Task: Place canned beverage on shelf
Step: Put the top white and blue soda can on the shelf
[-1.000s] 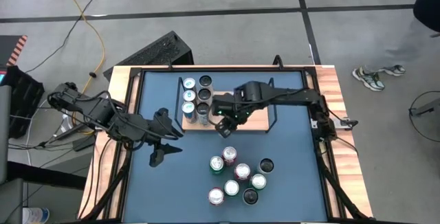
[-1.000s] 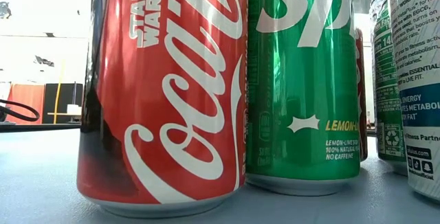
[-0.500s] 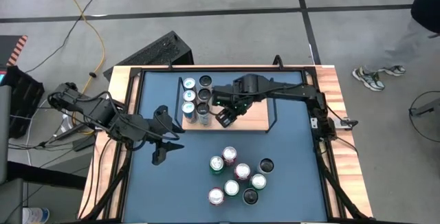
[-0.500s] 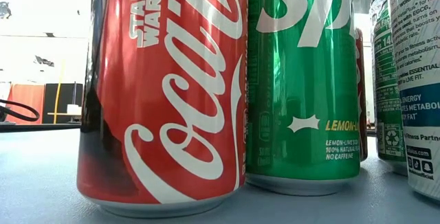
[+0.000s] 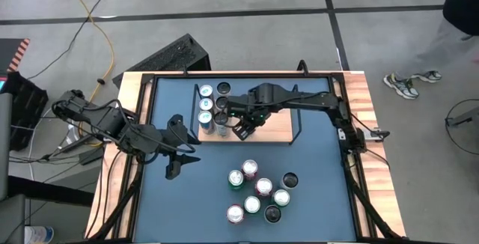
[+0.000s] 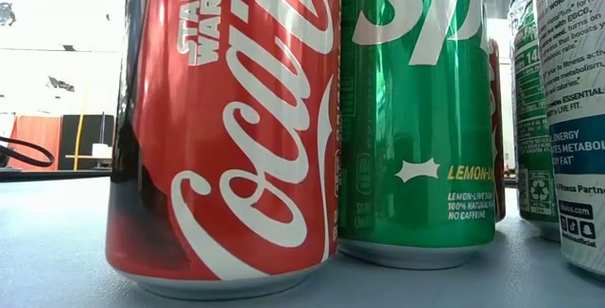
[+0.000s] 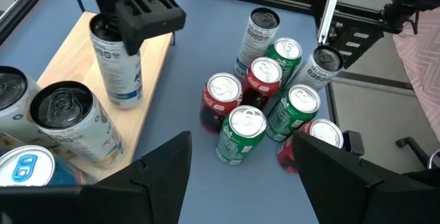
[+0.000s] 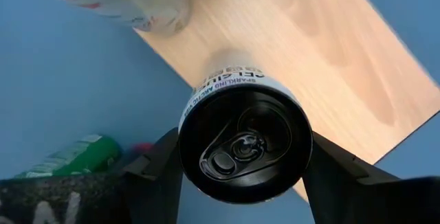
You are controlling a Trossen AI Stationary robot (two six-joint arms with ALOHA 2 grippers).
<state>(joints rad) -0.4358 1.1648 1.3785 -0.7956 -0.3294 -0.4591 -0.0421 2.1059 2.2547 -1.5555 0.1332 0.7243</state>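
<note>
Holding a tall white can with a black top, the right gripper is over the small light-wood shelf with thin black wire rails. Its two dark fingers sit on each side of the can, hugging it. The can stands straight up, top to the sky, and its bottom looks to be on the wood or just above it (I cannot tell which). It is right next to the row of cans already standing on the shelf, so the next move must be gentle, or it may bump them.

The left gripper waits over the big blue table, fingers spread apart and holding nothing. It is farther from the shelf.

The left wrist view shows the can from the side, standing on the board. The right wrist view shows only its top. The low view sees a red cola can and a green lemon-lime can up close, and parts of other cans.
</note>
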